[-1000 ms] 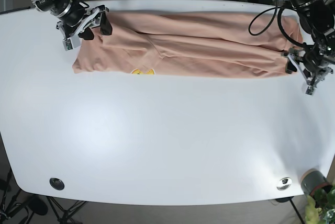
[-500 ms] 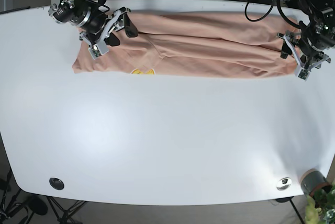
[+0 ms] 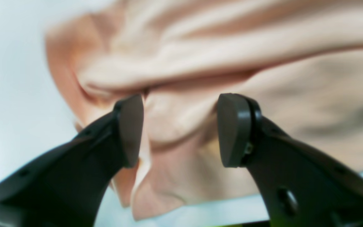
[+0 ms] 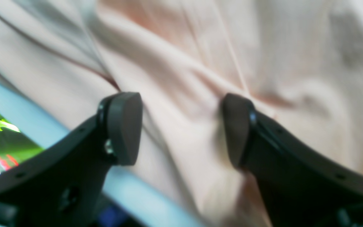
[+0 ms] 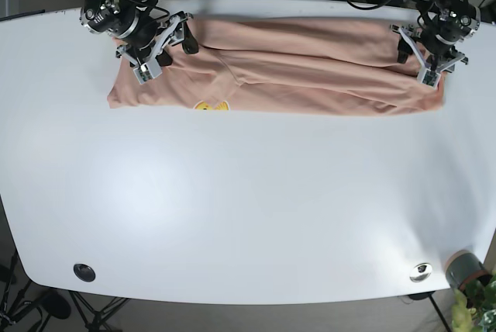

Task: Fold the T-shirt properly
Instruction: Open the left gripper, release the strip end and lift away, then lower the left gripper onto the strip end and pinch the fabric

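A peach cotton T-shirt (image 5: 310, 68) lies folded lengthwise along the far edge of the white table (image 5: 248, 200). Both arms reach down over its ends, the left gripper (image 3: 181, 129) and right gripper (image 4: 181, 129) each with fingers spread apart above the cloth.

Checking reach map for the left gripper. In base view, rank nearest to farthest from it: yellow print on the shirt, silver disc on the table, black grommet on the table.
From the left gripper, at the view's top right over the T-shirt:
1. Yellow print, on the shirt's near edge, left of centre.
2. Silver disc, near-right table corner, straight below the gripper.
3. Black grommet, near-left corner, diagonally opposite.
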Robot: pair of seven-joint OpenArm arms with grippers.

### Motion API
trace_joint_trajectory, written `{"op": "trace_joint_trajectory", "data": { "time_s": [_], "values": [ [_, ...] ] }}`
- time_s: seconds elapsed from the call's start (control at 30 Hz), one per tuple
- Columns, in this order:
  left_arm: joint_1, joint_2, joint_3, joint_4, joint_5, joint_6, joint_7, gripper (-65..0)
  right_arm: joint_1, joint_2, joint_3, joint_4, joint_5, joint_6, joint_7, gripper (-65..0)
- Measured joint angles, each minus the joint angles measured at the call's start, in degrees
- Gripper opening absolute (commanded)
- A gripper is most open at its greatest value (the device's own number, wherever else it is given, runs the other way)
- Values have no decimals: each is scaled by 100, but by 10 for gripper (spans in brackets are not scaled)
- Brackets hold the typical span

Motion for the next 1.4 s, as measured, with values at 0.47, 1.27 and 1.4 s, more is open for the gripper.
{"op": "trace_joint_trajectory", "data": {
  "time_s": [0.47,1.27,1.4],
  "values": [
    [-949,-474,358,-1440,-275,-59,-367,-363,1139,424,-11,-1687,330,308,933,-258],
    [-1366,-568,-693,-334,-1235,-2,1937,-279,1770,774,-11,-2262,168,122,1038,-258],
    [-1377,-688,-1032,-339,-1714,-2,2022,-279,1596,761,-15,-1921,85,76,890,-258]
  ]
}}
